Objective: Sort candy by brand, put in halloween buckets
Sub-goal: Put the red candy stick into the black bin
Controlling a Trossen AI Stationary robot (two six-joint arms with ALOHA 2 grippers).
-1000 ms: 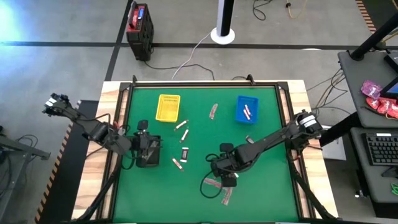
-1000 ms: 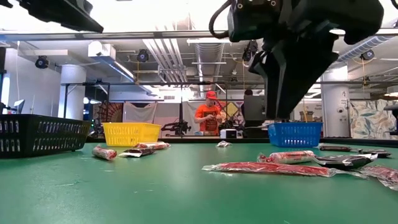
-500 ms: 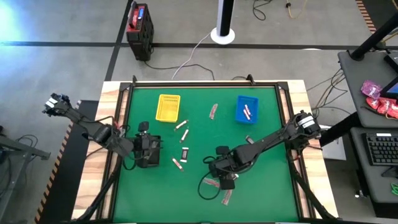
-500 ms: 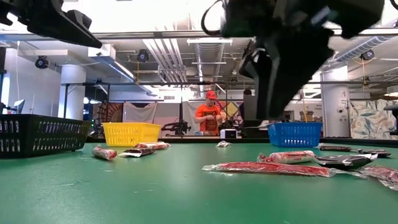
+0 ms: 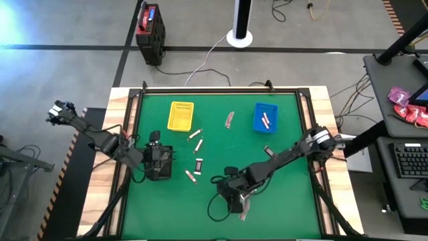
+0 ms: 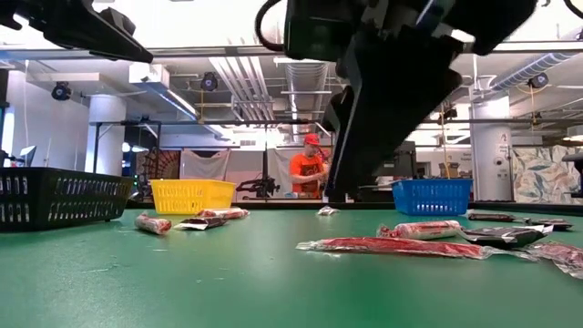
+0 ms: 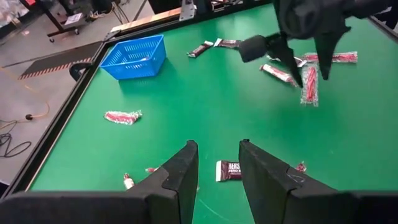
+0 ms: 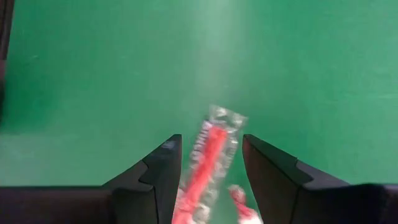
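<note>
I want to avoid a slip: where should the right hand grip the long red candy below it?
Grip the long red candy across its narrow middle, coming from straight above. It lies flat on the table, lengthwise between the open fingers of the right hand.

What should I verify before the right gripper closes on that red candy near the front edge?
1. Right gripper open: ok, fingers spread.
2. Red candy between the fingers: ok in the right wrist view; the wrapper lies at a slant.
3. Second red piece near one finger: not ok, it may get pinched too.
4. Gripper touching the table: cannot tell.
5. Left gripper out of the way: ok, open by the black bin at the left side.
6. Blue bin reachable: ok, nothing stands in front of it.
</note>
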